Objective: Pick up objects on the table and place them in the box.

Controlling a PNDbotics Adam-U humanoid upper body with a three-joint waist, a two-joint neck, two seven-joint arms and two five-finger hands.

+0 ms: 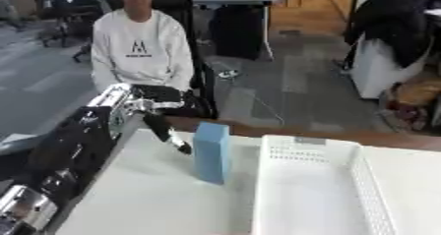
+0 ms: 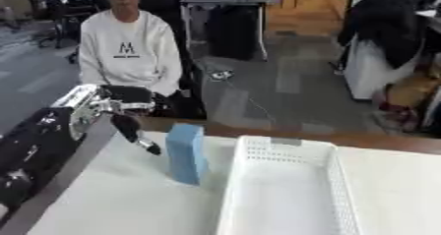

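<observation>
The left hand (image 1: 164, 123), black with silver joints, enters from the left of the frame with its fingers extended to the right, only the thumb slanting down, and apart, holding nothing, just left of the upright light-blue rectangular box (image 1: 212, 152). This blue box stands at frame centre on the white table (image 1: 146, 199), just beside the left wall of the white perforated plastic basket (image 1: 301, 190) at lower right.

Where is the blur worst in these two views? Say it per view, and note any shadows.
Left eye view: soft all over; the left hand smears into dark streaks, and the blue box has fuzzy edges. Right eye view: equally soft; the white basket shows its perforations only faintly. Lighting is flat, with only a faint shadow at the blue box's base.
</observation>
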